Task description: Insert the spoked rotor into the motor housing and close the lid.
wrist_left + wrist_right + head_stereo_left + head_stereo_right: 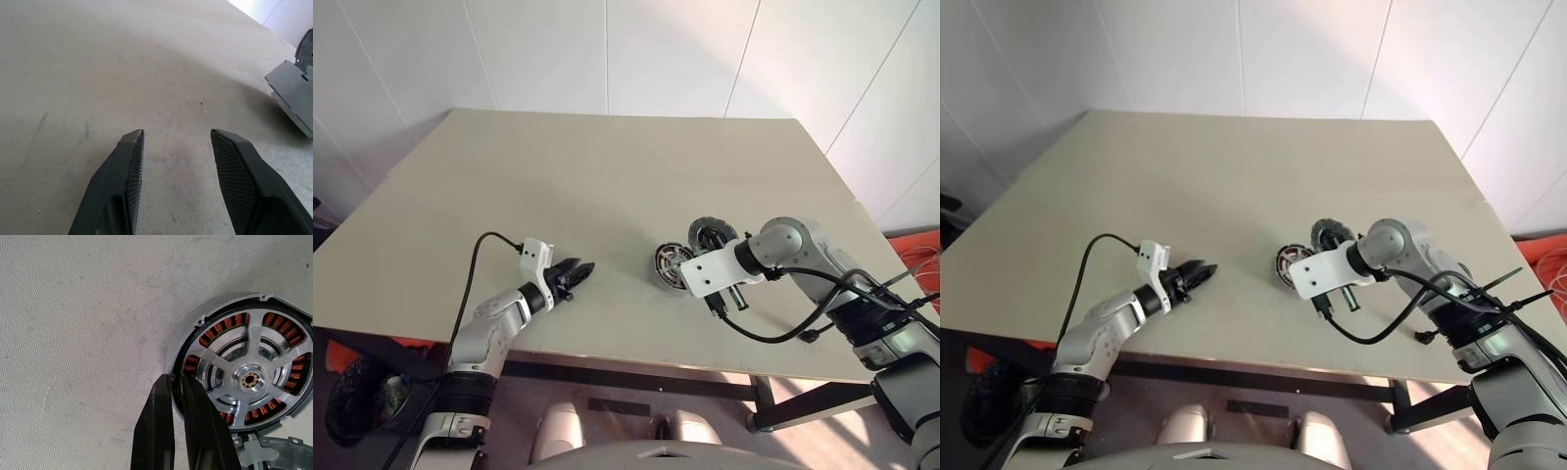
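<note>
Right hand pinched shut on the near rim of the copper-wound round motor housing; left hand half open, empty, well apart.

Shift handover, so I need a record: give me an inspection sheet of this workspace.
Surface: beige table.
Job's things: motor housing, copper windings facing up; dark round disc just behind it.
Clutter: nothing seen.
Grippers: right gripper pinches the housing's rim; left gripper open, empty, over the table.
Cables: left black cable and right black cable loop from the wrists.
Surroundings: white walls.
</note>
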Tool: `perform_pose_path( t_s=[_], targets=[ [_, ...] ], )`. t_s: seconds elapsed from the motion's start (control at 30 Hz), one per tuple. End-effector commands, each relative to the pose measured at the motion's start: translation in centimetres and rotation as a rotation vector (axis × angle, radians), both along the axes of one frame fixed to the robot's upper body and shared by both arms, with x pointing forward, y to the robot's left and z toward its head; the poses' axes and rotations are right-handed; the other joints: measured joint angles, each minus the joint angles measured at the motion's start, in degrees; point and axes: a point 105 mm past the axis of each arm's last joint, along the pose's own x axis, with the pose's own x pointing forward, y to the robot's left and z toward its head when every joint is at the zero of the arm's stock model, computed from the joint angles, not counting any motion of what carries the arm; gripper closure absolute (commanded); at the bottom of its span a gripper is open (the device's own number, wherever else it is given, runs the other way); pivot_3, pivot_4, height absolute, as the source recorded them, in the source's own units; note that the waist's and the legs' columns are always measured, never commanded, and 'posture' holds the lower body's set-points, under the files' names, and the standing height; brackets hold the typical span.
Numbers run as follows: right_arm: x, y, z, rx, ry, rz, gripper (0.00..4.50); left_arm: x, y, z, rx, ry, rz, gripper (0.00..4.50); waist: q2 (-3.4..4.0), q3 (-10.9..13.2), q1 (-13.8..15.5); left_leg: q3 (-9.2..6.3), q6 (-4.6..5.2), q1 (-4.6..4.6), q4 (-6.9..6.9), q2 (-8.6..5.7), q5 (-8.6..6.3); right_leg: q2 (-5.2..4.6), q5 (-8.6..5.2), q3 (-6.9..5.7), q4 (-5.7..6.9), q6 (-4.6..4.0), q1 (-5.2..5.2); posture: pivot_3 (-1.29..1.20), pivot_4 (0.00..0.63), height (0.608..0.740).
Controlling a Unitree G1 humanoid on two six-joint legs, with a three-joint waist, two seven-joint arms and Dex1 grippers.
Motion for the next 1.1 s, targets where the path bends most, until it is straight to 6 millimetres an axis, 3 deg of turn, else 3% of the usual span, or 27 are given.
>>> perform_pose_path(
  t_s=[0.03, 0.17, 0.4, 0.47, 0.63, 1.03, 1.1],
  targets=[
    [0.5, -0.2, 1.7, 0.009, -0.064, -0.004, 4.49, 0.6, 0.0, 1.0, 0.000, -0.042, 0.000, 2.20, 0.00, 0.0, 0.0, 0.00, 0.00, 0.00, 0.00, 0.00, 0.00, 0.00, 0.00, 0.00, 0.00, 0.00, -0.01, 0.00, 0.000, 0.740],
    [0.3, -1.1, 2.5, 0.002, -0.078, -0.031, 4.49, 0.7, -0.2, 0.9, -0.004, -0.043, -0.001, 2.20, 0.01, 0.0, 0.2, 0.00, 0.00, -0.01, 0.01, -0.01, 0.00, 0.00, 0.00, 0.00, 0.00, 0.00, -0.07, 0.00, 0.000, 0.740],
    [-1.7, -2.5, 4.2, -0.016, -0.012, -0.049, 4.49, 0.6, -0.9, 0.6, -0.024, -0.041, 0.004, 2.20, 0.07, 0.0, 0.2, 0.00, 0.15, -0.10, 0.02, -0.01, -0.09, -0.02, 0.00, 0.00, -0.10, 0.01, -0.15, 0.00, 0.000, 0.740],
    [-1.4, -2.9, 5.0, -0.056, -0.073, -0.056, 4.49, 0.5, -1.2, 0.5, -0.030, -0.038, 0.006, 2.20, 0.07, 0.0, 0.0, 0.01, 0.16, -0.09, 0.02, 0.00, -0.09, -0.02, 0.00, 0.01, -0.10, 0.01, -0.15, 0.00, 0.000, 0.740],
    [-2.1, -1.6, 6.5, -0.014, -0.051, -0.066, 4.49, 0.5, -1.8, 0.3, -0.043, -0.035, 0.008, 2.20, 0.07, 0.0, 0.1, 0.02, 0.15, -0.04, 0.02, 0.01, -0.09, -0.02, -0.02, 0.02, -0.09, 0.03, -0.01, 0.00, 0.000, 0.740],
    [-2.5, -1.1, 5.0, 0.003, -0.027, -0.020, 4.49, 0.4, -1.3, 0.3, -0.043, -0.035, 0.022, 2.20, 0.08, 0.0, 0.2, 0.01, 0.15, -0.05, 0.03, 0.00, -0.09, -0.02, -0.01, 0.01, -0.09, 0.02, -0.05, 0.00, 0.000, 0.740],
    [-2.6, -0.8, 4.8, 0.016, -0.013, -0.018, 4.10, 0.4, -1.2, 0.3, -0.041, -0.036, 0.022, 2.20, 0.07, 0.0, 0.1, 0.02, 0.15, -0.05, 0.03, 0.00, -0.09, -0.02, -0.01, 0.03, -0.08, 0.02, -0.04, 0.00, 0.000, 0.740]
  ],
)
